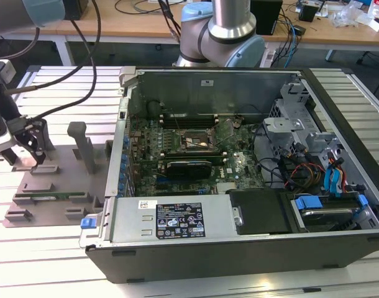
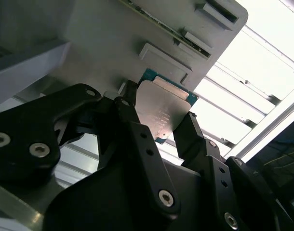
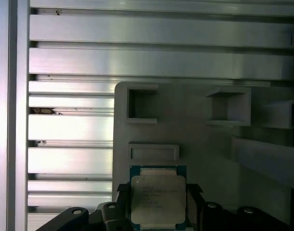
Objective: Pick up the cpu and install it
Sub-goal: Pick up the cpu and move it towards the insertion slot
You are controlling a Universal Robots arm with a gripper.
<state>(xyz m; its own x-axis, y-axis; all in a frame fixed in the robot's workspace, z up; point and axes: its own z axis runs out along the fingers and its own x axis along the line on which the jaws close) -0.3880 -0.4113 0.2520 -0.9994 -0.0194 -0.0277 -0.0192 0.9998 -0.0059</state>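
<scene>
Gripper (image 1: 34, 155) low over grey fixture plate (image 1: 59, 180), exterior view's left. Fingers (image 2: 132, 120) closed narrow on edges of cpu (image 3: 158, 197). Your risk, I judge: thin edge hold, so chip slips or tilts, then lands crooked in socket (image 1: 196, 141).

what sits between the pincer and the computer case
In the exterior view, a grey upright post on the fixture plate stands between pincer and case.

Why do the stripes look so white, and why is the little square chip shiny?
In the second wrist view, light glares off the table slats until they wash out white, the cpu has a soft sheen on its metal top, and the fingers beside it look shadowy black. In the first wrist view the slats glare too, but more mildly.
</scene>
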